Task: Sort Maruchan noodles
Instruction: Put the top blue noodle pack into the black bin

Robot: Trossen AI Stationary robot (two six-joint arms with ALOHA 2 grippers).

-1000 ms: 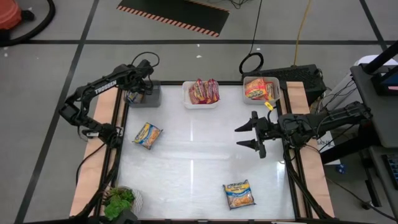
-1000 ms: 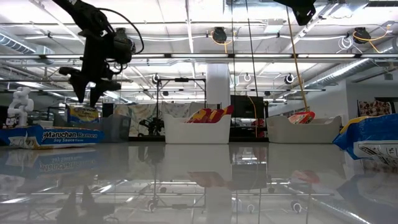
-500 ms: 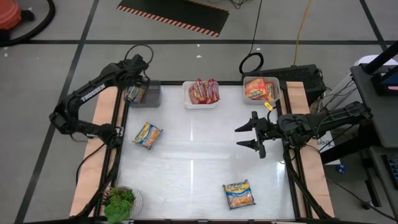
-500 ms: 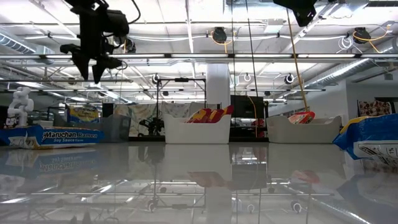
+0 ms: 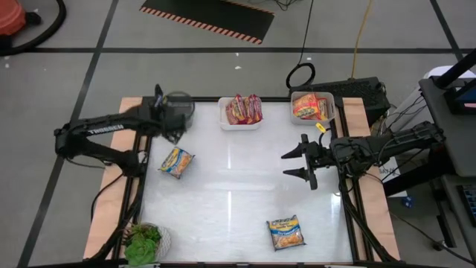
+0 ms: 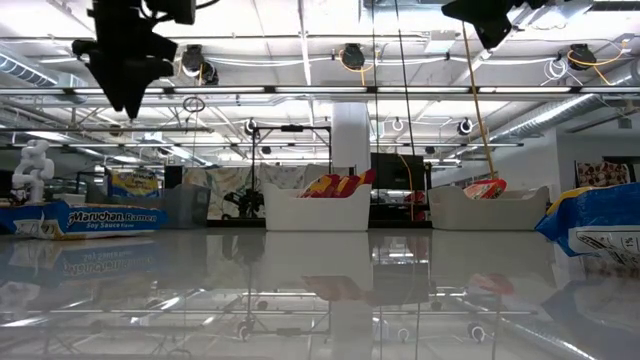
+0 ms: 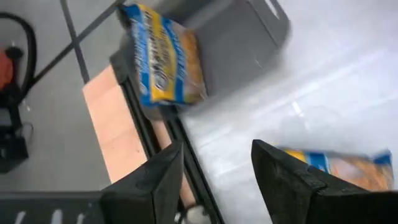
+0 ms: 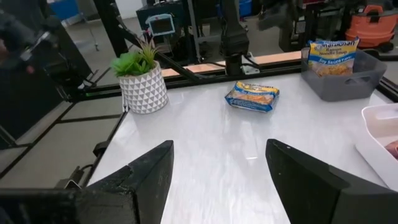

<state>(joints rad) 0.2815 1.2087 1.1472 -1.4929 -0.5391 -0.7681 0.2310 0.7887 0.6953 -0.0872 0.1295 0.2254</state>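
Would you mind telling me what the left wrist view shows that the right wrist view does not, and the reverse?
Only the left wrist view shows the left gripper, open and empty, and the wooden table edge. Only the right wrist view shows the right gripper, open and empty, the potted plant and a corner of the white bin. Both show the grey bin with a blue-and-yellow packet standing in it, and another blue-and-yellow packet lying on the white tabletop.

White table (image 5: 238,201), left gripper (image 5: 177,121) over grey bin (image 5: 183,104), blue-and-yellow packet (image 5: 176,161) just below its fingers, right gripper (image 5: 291,161) open, empty
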